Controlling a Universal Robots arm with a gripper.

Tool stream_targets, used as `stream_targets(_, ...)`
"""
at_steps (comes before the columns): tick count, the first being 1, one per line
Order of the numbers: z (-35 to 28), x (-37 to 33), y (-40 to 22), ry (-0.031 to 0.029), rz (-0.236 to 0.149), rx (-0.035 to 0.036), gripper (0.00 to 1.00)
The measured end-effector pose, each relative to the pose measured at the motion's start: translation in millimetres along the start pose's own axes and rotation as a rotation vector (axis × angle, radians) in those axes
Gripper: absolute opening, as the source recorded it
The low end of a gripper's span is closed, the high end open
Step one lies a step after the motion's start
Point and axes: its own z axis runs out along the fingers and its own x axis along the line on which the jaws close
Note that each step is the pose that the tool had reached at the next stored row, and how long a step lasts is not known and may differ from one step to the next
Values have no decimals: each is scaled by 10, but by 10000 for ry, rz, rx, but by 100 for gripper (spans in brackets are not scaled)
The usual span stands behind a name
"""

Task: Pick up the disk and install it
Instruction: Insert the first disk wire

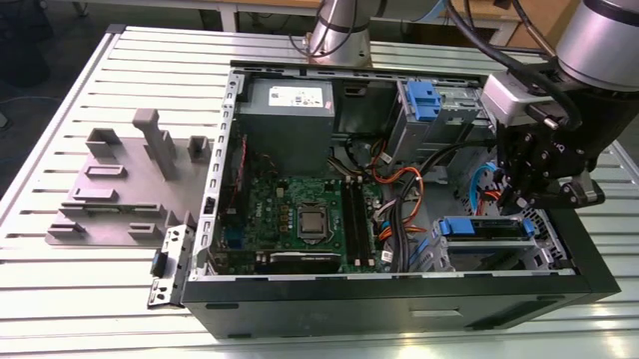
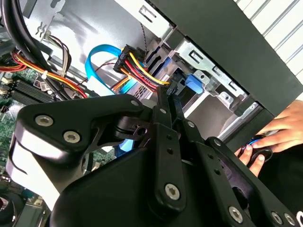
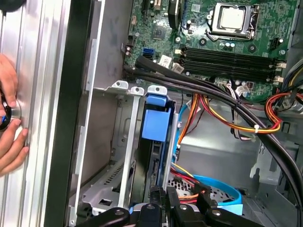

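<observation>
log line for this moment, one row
arm: gripper above lower drive bay | disk: in bay inside case, blue rail visible | fingers: closed, not on disk | hand: on table beside case

I'm looking at a robotics lab or assembly test bench. An open PC case (image 1: 399, 187) with its motherboard (image 1: 299, 217) exposed lies on a slotted aluminium table (image 1: 90, 299), the arm's base (image 1: 340, 34) is bolted to that table, a grey fixture plate (image 1: 120, 194) sits beside the case, and wooden benches (image 1: 250, 7) stand behind.
</observation>
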Motion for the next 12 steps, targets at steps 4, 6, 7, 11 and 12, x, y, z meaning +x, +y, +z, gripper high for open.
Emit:
stream_targets(4,7,-3,11,28,260,9,17)
stream_targets(6,7,-3,12,43,454,-15,17)
stream_targets(7,8,-3,13,45,512,-21,17)
stream_targets(11,8,-1,38,47,555,-18,17)
stream_targets(12,8,-1,44,48,557,-14,17)
